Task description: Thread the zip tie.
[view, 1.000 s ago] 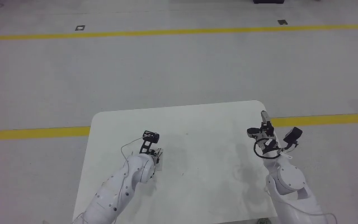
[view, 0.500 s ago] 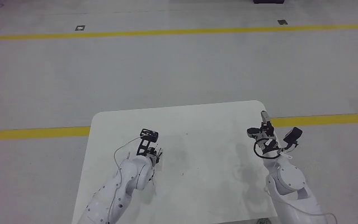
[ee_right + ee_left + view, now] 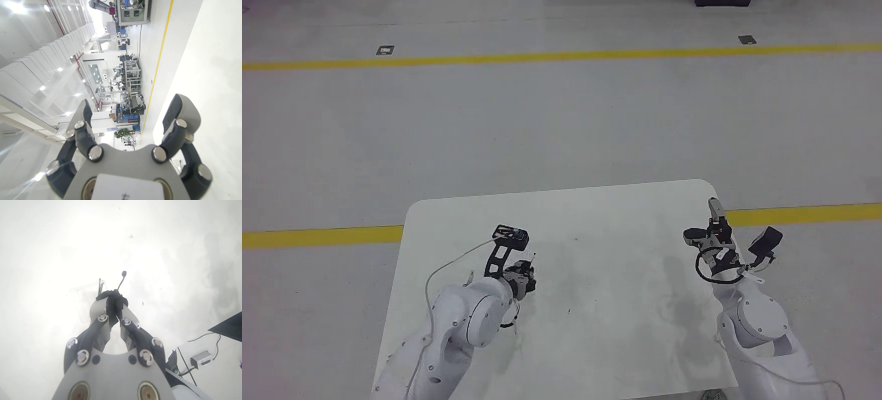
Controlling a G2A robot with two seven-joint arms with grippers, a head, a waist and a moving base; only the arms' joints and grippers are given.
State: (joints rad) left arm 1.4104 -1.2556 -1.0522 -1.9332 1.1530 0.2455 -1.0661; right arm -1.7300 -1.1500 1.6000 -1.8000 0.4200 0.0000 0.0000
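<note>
Left end effector (image 3: 526, 277), seen from the top, is over the left half of the white desk (image 3: 622, 215), which has rounded corners and a smooth, plain surface. The right end effector (image 3: 715, 209) stands at the desk's right edge, well apart from the left one.

From the left wrist, the left end effector (image 3: 113, 295) is closed narrow and pinches a black zip tie (image 3: 121, 281). The thin plastic strap comes out from between the fingertips, a little curved, and ends with its small square head free above the desk. The fingertips are wrapped in a black material with wrinkles. Just beside them, on the desk, lie some spare zip ties (image 3: 100, 286), thin and black, on a clear sheet (image 3: 83, 302) with faint edges; I cannot tell if it is a bag.

From the right wrist, the right end effector (image 3: 130, 111) is opened wide, with only the hall showing between its fingers. Its pads (image 3: 87, 113) are black rubber with fine ribs, set on grey metal fingers with round shiny pins. A white label (image 3: 128, 187) on the wrist carries a small dark print, too cut off for reading.
</note>
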